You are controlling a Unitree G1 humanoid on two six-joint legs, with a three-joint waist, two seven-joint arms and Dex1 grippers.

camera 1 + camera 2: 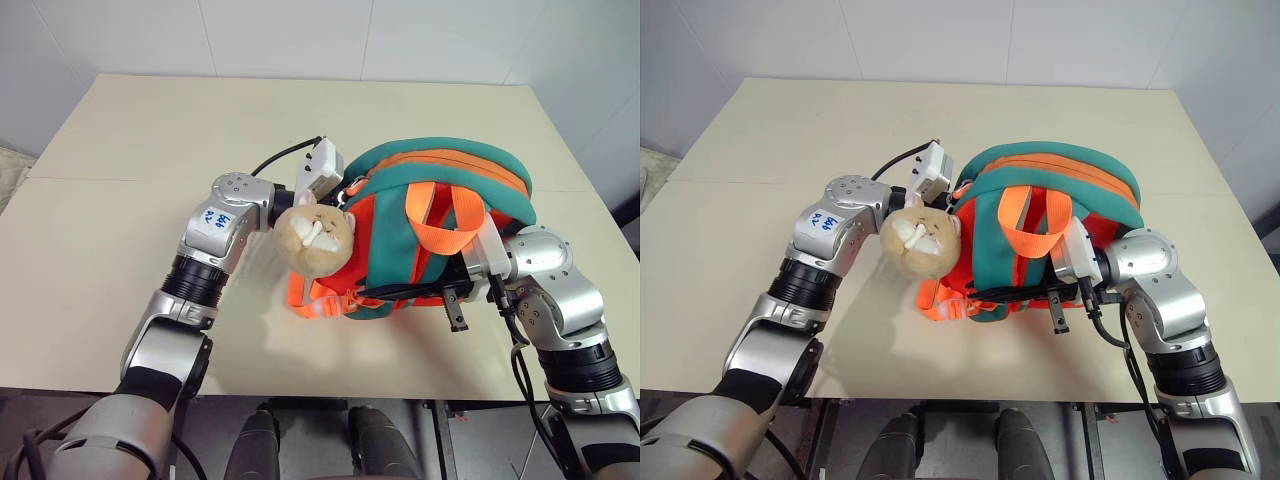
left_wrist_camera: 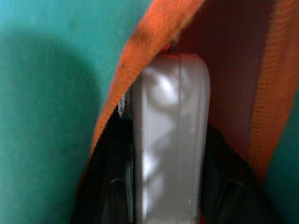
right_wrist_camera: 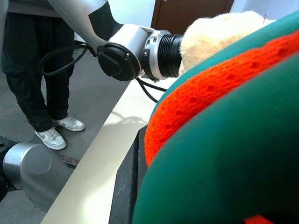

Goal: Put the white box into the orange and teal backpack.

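The orange and teal backpack [image 1: 450, 170] lies on the table with its tan plush hamster charm [image 1: 315, 240] hanging at its left end. My left arm reaches into the bag's open end behind the charm. In the left wrist view my left gripper [image 2: 170, 203] is opening at the white box [image 2: 170, 140], whose rounded end sits between teal and orange fabric inside the bag. The black fingers [image 2: 112, 186] flank the box. My right gripper [image 1: 455, 285] is at the bag's right side under the orange straps, shut on the backpack's edge, one black finger [image 3: 128, 186] beside the fabric.
The beige table [image 1: 130, 150] stretches wide to the left of and behind the bag. The bag lies close to the table's front edge. A person [image 3: 28, 70] in dark trousers and white sneakers stands on the floor beside the table.
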